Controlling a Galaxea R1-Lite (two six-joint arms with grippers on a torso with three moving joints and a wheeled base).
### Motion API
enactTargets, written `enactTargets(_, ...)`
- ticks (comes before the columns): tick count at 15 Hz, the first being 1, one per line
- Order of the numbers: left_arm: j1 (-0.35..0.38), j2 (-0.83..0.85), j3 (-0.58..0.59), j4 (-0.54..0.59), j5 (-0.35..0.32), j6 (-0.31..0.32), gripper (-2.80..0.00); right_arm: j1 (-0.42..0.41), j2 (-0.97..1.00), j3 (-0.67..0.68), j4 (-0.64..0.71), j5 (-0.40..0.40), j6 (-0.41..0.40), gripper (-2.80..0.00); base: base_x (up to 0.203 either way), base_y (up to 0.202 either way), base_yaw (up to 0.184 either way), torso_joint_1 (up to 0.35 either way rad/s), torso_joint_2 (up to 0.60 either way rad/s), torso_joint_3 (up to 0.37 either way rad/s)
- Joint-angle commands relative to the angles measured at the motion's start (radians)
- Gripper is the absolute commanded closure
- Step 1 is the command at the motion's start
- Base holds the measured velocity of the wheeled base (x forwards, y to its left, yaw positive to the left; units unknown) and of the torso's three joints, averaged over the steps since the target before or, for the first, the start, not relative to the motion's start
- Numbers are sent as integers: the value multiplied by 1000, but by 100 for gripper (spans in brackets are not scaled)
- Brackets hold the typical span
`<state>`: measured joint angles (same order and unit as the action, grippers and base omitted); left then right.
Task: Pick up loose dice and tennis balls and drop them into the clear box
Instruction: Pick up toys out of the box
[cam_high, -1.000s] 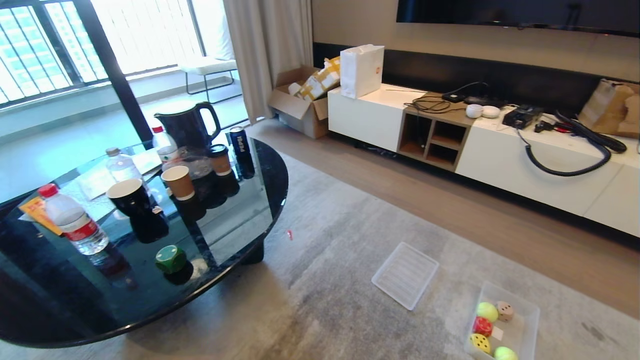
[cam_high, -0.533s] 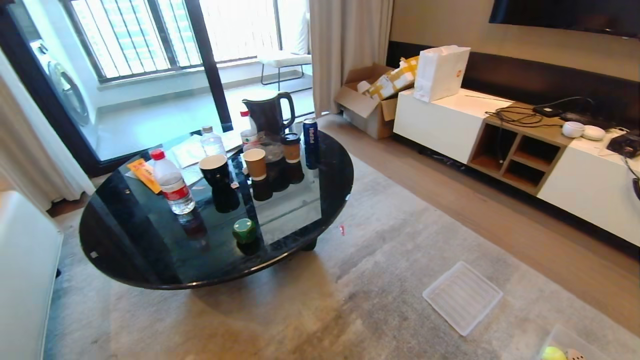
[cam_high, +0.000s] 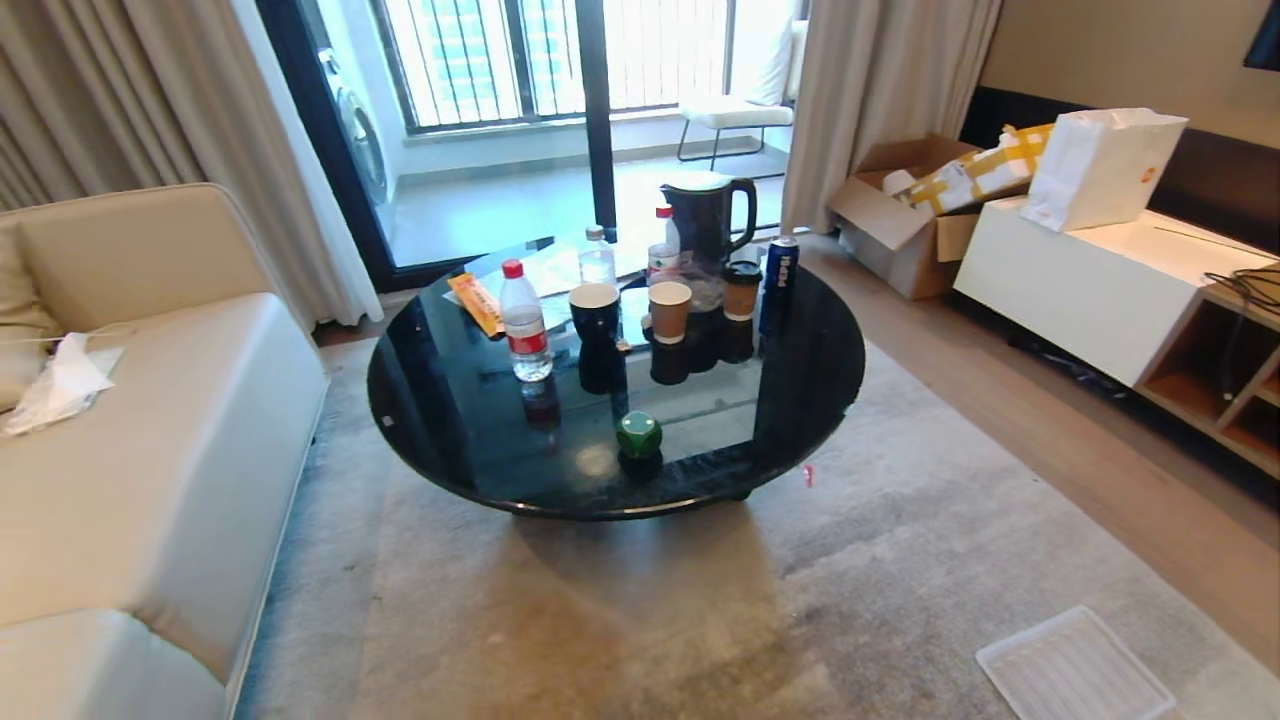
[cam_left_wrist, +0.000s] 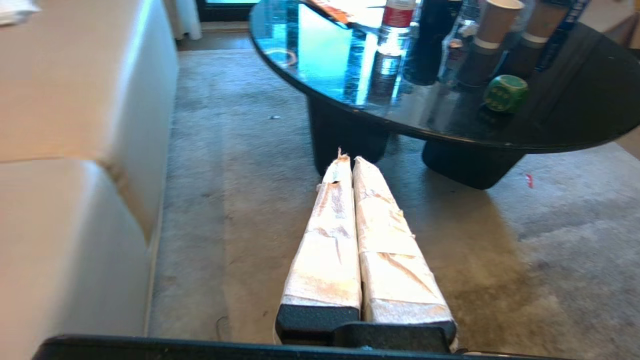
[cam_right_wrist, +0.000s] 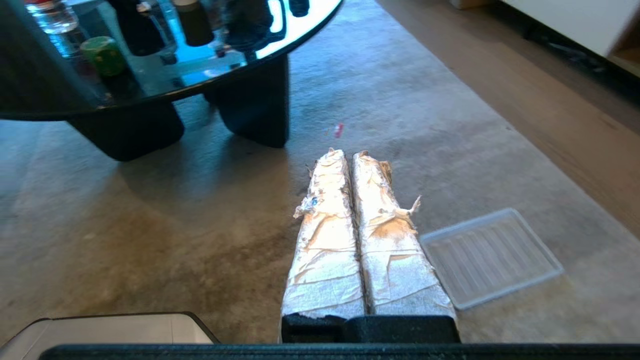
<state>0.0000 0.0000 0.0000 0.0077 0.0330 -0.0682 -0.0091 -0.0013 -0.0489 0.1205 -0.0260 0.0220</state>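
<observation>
A green die (cam_high: 638, 434) sits near the front edge of the round black glass table (cam_high: 800, 400); it also shows in the left wrist view as the green die (cam_left_wrist: 505, 93) and in the right wrist view as the green die (cam_right_wrist: 103, 55). My left gripper (cam_left_wrist: 349, 160) hangs shut and empty over the carpet, short of the table. My right gripper (cam_right_wrist: 348, 154) is shut and empty too, above the carpet beside a flat ridged clear lid (cam_right_wrist: 490, 256). The clear box and the tennis balls are out of view. Neither arm shows in the head view.
On the table stand a water bottle (cam_high: 524, 322), paper cups (cam_high: 669, 311), a dark mug (cam_high: 594, 310), a kettle (cam_high: 705, 216) and a can (cam_high: 780, 271). A cream sofa (cam_high: 130, 430) is at left, a white cabinet (cam_high: 1100, 280) at right. The clear lid (cam_high: 1072, 670) lies on the carpet.
The whole head view has swung left: the table shifted right to centre, the sofa came into view, and the clear box with its balls and dice left the frame.
</observation>
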Motion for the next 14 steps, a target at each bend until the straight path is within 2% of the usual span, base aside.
enactTargets(1, 0, 0, 0, 0, 1, -1, 0, 0, 1, 0, 1, 0, 1, 0, -3, -11, 167, 2, 6, 6)
enactTargets(11, 0, 0, 0, 0, 2, -7, 0, 0, 1, 0, -1, 0, 0, 0, -1, -8, 166, 2, 1, 3)
enactTargets(14, 0, 0, 0, 0, 2, -5, 0, 0, 1, 0, -1, 0, 1, 0, 2, 0, 105, 1, 6, 4)
